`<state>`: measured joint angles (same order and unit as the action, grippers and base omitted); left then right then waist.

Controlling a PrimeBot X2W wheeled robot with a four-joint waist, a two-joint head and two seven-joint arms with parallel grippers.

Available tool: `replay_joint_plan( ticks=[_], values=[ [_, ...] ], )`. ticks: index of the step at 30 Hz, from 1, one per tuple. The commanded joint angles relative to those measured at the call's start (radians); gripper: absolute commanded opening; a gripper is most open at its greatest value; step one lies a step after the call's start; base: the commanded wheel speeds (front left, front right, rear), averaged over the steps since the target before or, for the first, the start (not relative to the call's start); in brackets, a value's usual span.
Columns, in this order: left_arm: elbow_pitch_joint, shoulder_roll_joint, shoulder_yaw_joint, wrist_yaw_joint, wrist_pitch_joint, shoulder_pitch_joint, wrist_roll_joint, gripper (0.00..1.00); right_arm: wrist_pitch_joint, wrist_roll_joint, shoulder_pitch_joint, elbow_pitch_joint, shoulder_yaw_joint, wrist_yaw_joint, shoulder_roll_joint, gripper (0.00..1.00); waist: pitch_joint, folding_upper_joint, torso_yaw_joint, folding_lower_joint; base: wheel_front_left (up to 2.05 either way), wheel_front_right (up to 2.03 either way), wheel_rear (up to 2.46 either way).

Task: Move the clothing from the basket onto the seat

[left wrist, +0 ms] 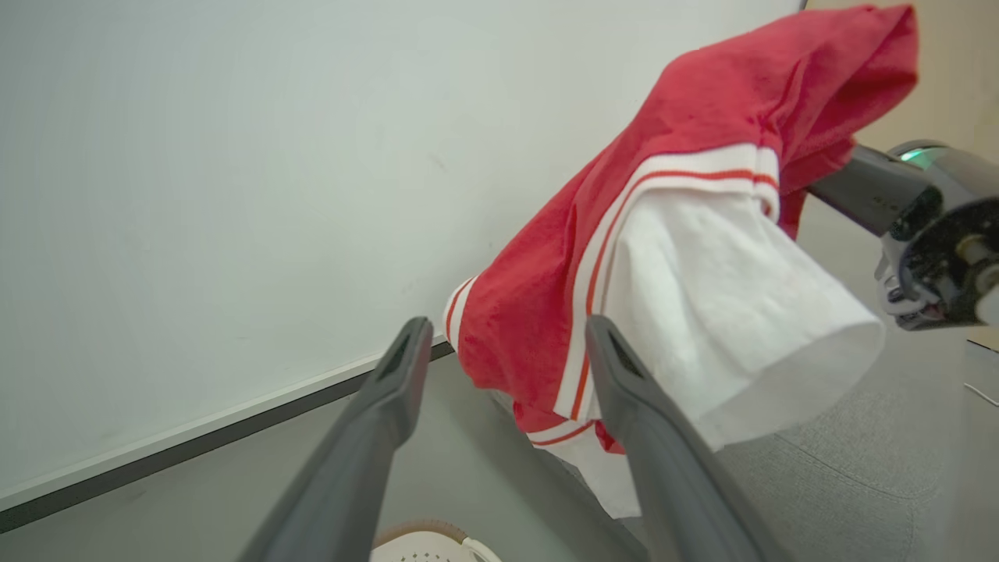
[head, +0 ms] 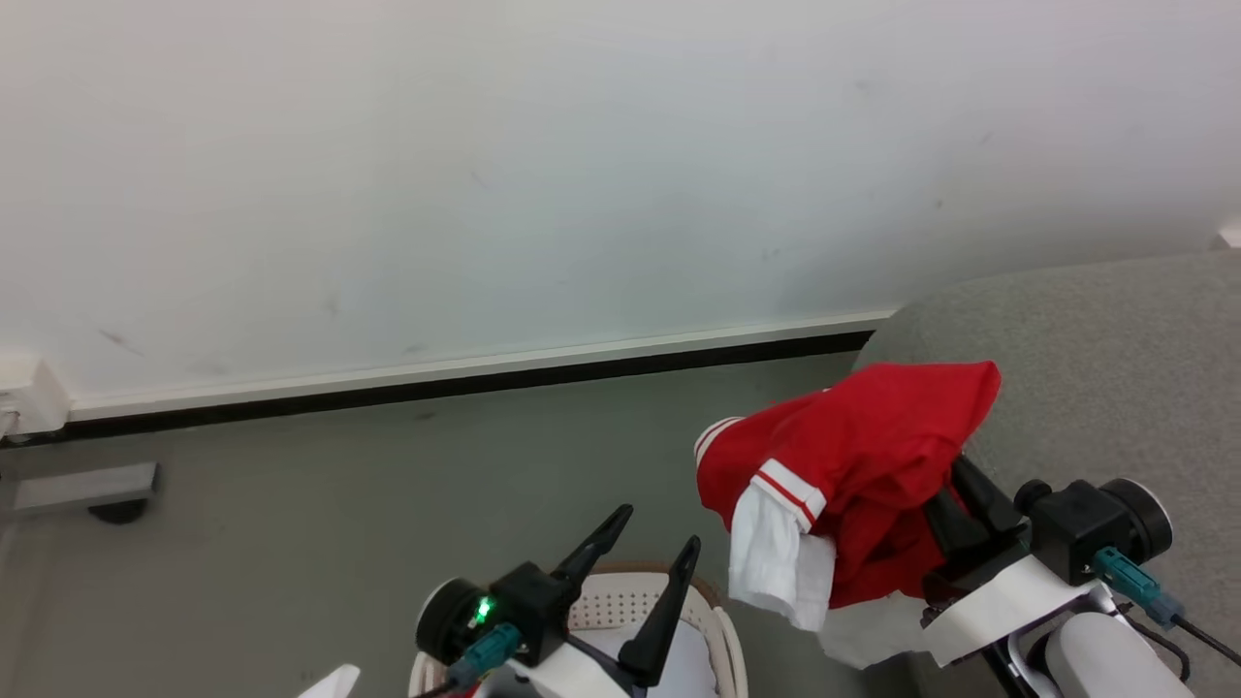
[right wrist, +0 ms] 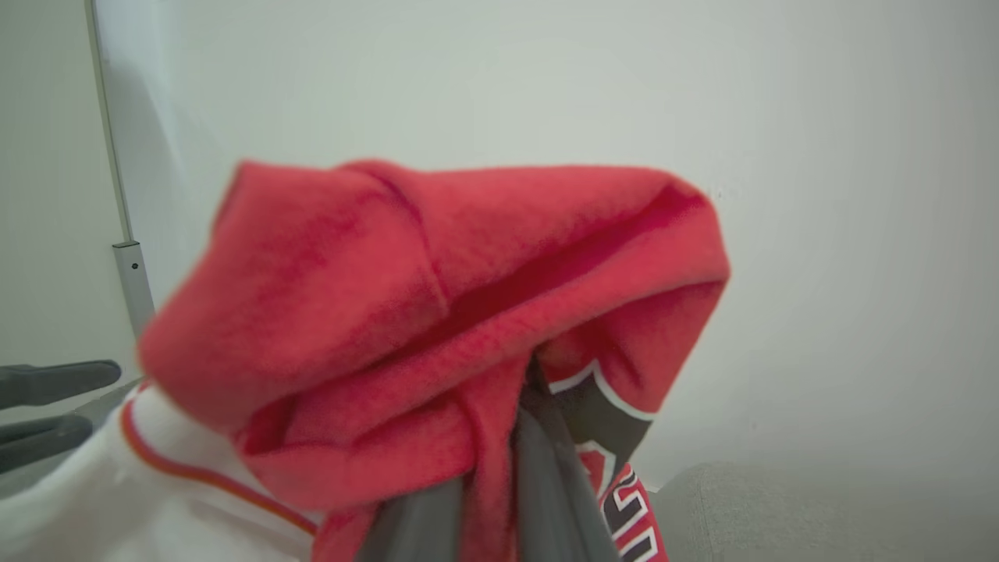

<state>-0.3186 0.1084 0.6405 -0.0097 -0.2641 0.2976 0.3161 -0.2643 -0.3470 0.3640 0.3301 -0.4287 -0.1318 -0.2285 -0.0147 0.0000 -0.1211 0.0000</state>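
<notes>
The jersey (head: 873,436) hangs bunched over the right gripper (head: 955,490), its fingers nearly closed and pinching fabric. The jersey's long axis drops from the tips beside the seat (head: 1115,368), sleeve mouth pointing down. The right wrist view shows lettering; the left wrist view shows sleeve stripes. The left gripper (head: 657,531), wide apart and empty, points about level above the basket (head: 722,620).
</notes>
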Motion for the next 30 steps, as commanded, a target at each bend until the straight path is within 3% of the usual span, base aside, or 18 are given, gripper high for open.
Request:
replay_joint_plan(
  ticks=[1,10,16,24,30],
  values=[
    [0.001,-0.003,0.0,-0.005,0.0,-0.008,-0.01,1.0,0.0,0.008,0.002,-0.006,0.008,0.002,-0.012,0.0,0.015,0.0,-0.032,0.0,0.0,0.0,0.0],
    [0.0,-0.027,0.026,-0.032,0.0,0.004,-0.033,1.0,0.0,0.012,-0.023,-0.04,0.075,0.002,-0.049,0.0,0.057,0.0,-0.139,0.0,0.0,0.0,0.0],
    [-0.009,-0.042,0.065,-0.053,0.0,0.046,-0.046,1.0,0.0,0.013,-0.028,-0.072,0.135,0.002,-0.062,0.0,0.116,0.0,-0.172,0.0,0.0,0.0,0.0],
    [-0.018,-0.05,0.107,-0.073,-0.001,0.141,-0.076,1.0,0.0,-0.023,0.037,-0.082,0.212,0.002,-0.068,0.0,0.238,0.0,-0.139,0.0,0.0,0.0,0.0],
    [-0.033,-0.053,0.12,-0.086,-0.001,0.228,-0.094,1.0,0.017,-0.063,0.228,0.003,0.238,0.002,-0.136,0.0,0.354,0.0,-0.091,0.0,0.0,0.0,0.0]
  ],
)
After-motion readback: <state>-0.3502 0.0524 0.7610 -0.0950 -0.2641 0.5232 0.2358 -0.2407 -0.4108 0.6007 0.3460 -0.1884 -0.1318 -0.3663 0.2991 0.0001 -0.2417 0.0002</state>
